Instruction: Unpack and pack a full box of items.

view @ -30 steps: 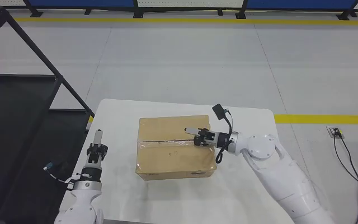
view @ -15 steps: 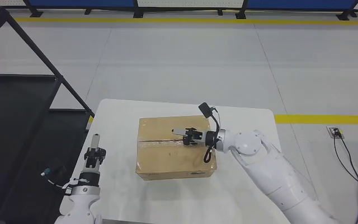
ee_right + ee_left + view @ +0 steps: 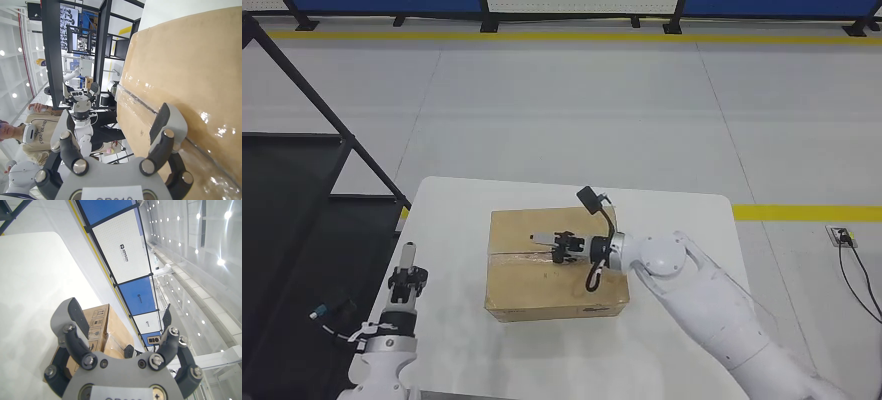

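Brown cardboard box point(image 3: 532, 290), taped shut, lies just beneath the empty, wide-open right jaws; the left jaws gape empty beside it.

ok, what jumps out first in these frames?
The brown cardboard box, taped shut, in the middle of the white table. The right hand lies open over its lid, one finger at the taped seam. The left hand, also open, sits near the table's edge, apart from the box.
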